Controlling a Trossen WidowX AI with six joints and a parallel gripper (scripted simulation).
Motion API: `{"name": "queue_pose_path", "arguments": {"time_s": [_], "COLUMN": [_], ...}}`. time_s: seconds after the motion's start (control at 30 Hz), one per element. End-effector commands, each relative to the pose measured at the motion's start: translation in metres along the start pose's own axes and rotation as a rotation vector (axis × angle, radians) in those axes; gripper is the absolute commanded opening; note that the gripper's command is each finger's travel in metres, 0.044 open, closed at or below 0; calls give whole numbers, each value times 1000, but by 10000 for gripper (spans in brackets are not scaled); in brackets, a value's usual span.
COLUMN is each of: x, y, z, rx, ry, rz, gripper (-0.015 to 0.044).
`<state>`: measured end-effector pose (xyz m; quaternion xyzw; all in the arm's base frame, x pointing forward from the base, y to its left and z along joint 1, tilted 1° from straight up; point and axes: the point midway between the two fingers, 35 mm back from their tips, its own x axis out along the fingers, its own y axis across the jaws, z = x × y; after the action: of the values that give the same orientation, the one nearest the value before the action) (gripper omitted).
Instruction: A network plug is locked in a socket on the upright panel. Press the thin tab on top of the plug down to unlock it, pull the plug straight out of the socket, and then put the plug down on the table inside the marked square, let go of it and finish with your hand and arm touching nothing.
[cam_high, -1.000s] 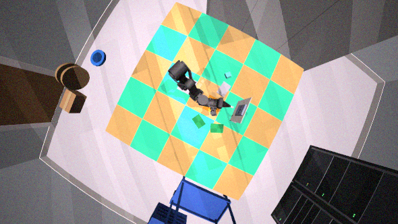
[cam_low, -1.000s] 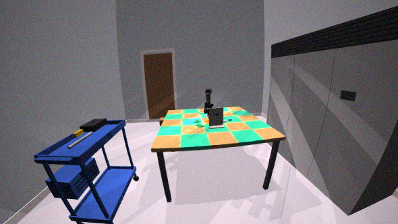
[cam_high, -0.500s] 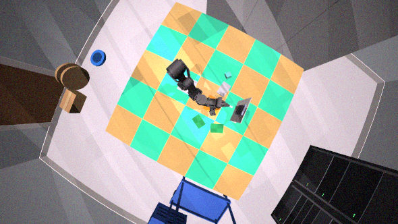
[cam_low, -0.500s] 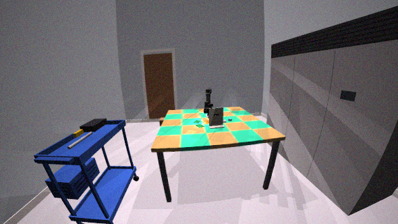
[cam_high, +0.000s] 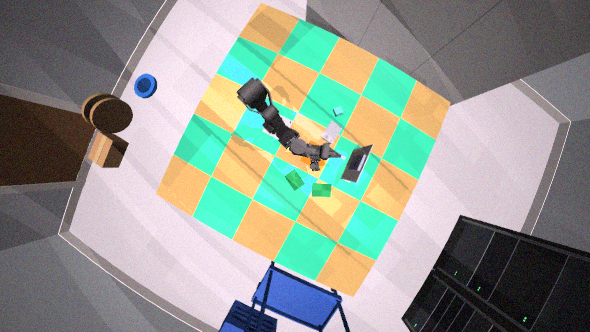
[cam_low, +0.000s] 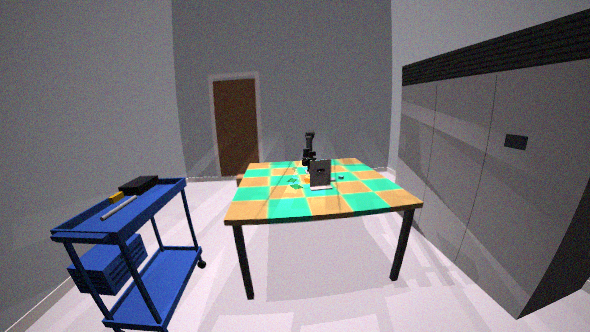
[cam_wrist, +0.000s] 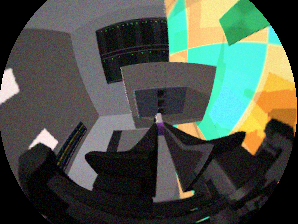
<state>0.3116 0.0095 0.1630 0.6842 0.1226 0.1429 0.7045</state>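
The upright panel (cam_high: 351, 173) (cam_low: 320, 179) (cam_wrist: 201, 85) stands on the table, with a dark socket block (cam_wrist: 175, 101) on the side facing my arm. My gripper (cam_high: 340, 156) (cam_wrist: 158, 125) is shut on the network plug (cam_high: 343, 157) (cam_wrist: 159, 118), which shows as a small pale tip with purple behind it. The plug is in front of the panel, and a gap shows between them in the top view. The fingers hide most of the plug and its tab. A bright orange patch (cam_high: 320, 162) (cam_low: 306, 180) lies partly under the arm; whether it is the marked square I cannot tell.
Two green cards (cam_high: 294, 180) (cam_high: 321, 190) lie on the checkered table beside the arm. A pale flat piece (cam_high: 331, 131) and a small light-blue block (cam_high: 338, 111) lie on the arm's other side. A blue cart (cam_low: 120, 210) stands beside the table.
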Motion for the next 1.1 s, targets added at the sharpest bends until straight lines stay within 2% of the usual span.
{"name": "queue_pose_path", "arguments": {"time_s": [0.0,0.9,1.07], "x": [-1,-15,-12], "y": [8,41,35], "z": [0,-10,-6], "rx": [-3,1,39], "ry": [2,3,-26], "rz": [6,4,-47], "gripper": [0,0,0]}}
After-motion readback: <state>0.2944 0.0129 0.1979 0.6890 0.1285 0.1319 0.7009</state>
